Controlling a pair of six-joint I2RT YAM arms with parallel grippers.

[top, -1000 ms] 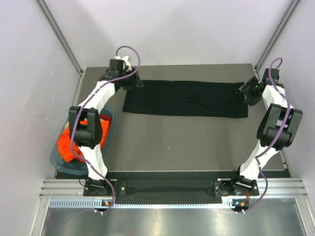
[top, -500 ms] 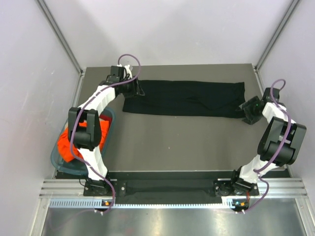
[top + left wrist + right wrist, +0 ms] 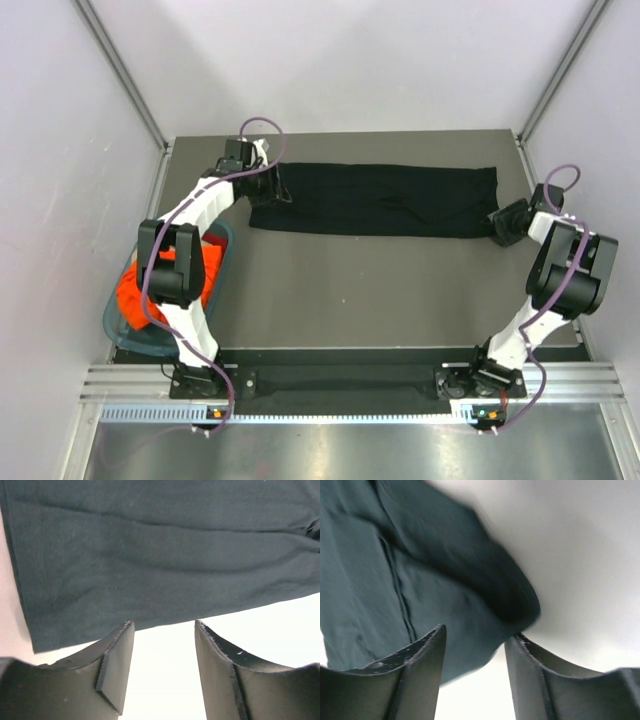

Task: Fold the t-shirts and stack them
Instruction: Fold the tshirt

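Beside the black t-shirt, both arms reach forward, jaws parted.

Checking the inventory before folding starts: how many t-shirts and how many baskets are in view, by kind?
T-shirts: 2, the black t-shirt and the orange t-shirt
Baskets: 1, the teal basket
Total: 3

Orange t-shirt, well left of black t-shirt: partly hidden under left arm. Black t-shirt blurred in right wrist view, cropped by frame edges in left wrist view.
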